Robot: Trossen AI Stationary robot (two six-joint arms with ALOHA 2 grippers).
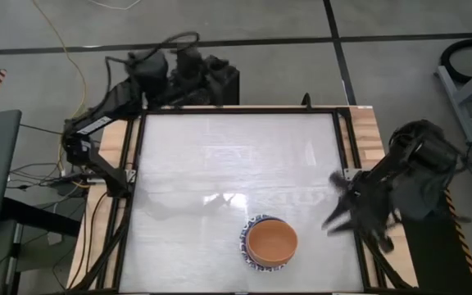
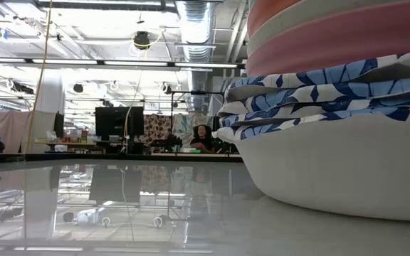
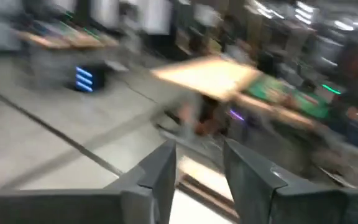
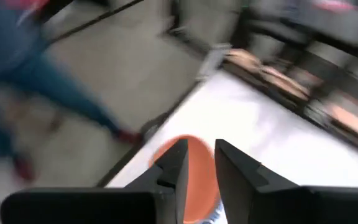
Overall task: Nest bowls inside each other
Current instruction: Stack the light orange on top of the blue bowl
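Glossy white desk (image 1: 220, 164) holds the nested bowls (image 1: 270, 243); I bring both narrow-gapped, empty grippers in without nudging it.

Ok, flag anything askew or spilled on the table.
Nothing stands out. The bowls sit nested in one tidy stack near the table's front edge, orange bowl on top, nothing spilled or tipped.

Bright ceiling lights (image 2: 191, 28) glare off the glossy table (image 1: 220, 164). Both wrist views smear with motion blur beyond each claw; the bowls (image 2: 333, 107) loom close.
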